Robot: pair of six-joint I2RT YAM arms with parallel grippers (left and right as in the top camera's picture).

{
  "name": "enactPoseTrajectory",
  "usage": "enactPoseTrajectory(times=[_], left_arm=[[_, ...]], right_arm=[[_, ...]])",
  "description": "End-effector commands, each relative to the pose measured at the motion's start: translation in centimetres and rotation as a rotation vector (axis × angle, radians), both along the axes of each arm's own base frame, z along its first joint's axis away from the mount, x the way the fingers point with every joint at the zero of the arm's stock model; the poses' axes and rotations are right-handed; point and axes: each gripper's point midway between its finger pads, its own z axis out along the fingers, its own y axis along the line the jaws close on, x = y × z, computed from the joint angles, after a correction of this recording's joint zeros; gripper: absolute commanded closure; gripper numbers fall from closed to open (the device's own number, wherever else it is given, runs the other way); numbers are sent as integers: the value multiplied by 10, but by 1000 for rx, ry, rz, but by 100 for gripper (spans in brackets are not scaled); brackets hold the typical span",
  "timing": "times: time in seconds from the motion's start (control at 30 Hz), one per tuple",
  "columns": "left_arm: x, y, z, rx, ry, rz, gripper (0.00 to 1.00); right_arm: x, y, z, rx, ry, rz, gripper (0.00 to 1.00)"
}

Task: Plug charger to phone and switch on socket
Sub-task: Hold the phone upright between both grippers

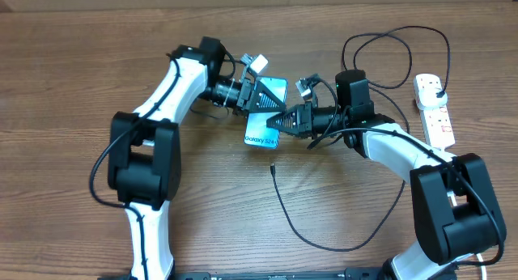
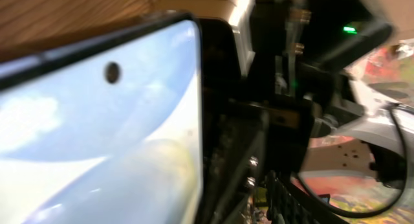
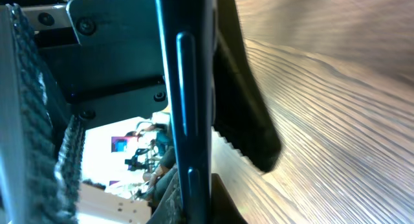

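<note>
The phone point(image 1: 261, 137) had a screen fading from blue to white, with dark letters and a black edge. The surface point(image 1: 81, 53) was brown wood with fine grain lines. The charger point(image 1: 291, 219) was black. The socket point(image 1: 435, 110) was white with red marks. The left arm point(image 1: 170, 86) and the right arm point(image 1: 396, 144) were white with black joints.
</note>
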Motion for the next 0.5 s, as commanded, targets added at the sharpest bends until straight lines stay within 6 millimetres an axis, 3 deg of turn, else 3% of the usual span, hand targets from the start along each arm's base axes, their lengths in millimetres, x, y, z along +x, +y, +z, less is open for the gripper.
enactPoseTrajectory(times=[0.0, 0.13, 0.3, 0.47], left_arm=[[-14, 0, 86, -200, -137, -6, 38], [-14, 8, 101, -220, -169, 11, 42], [-13, 10, 102, -217, -174, 13, 44], [-9, 16, 106, -237, -179, 30, 42]], right_arm=[[18, -7, -2, -18, 12, -71, 96], [21, -8, 1, -9, -10, -75, 96], [20, -6, 8, 14, -38, -56, 96], [19, -2, 28, 84, -90, -13, 96]])
